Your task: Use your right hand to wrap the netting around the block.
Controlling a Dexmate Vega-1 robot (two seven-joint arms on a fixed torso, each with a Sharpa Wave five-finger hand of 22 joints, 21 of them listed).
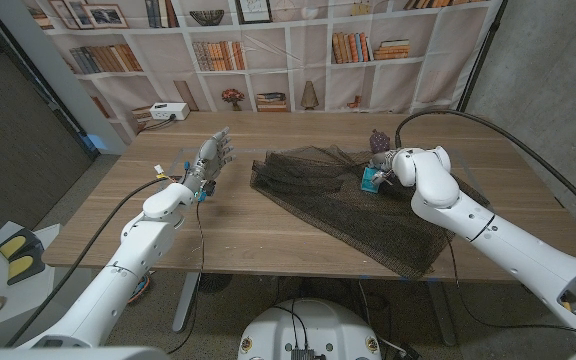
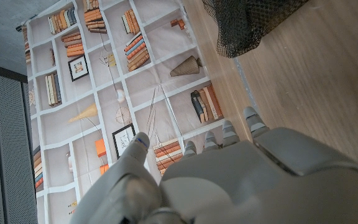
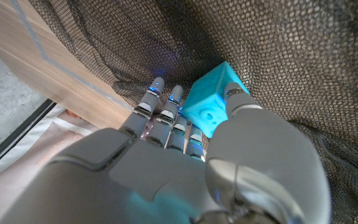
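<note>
Touching the blue block (image 3: 211, 102), the right hand (image 3: 185, 168) rests on the netting (image 1: 338, 190).

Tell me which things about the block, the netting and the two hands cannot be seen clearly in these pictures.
- Block: its far faces are hidden by the right hand, right wrist view; tiny in the head view.
- Netting: the part under the right arm is covered, head view.
- Left hand: its palm side is hidden, left wrist view.

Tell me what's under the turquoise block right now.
The dark mesh netting lies spread beneath the turquoise cube-shaped block, over the wooden table. The right robot hand touches the block; its fingers cover part of the netting right below, so that contact can't be seen.
</note>
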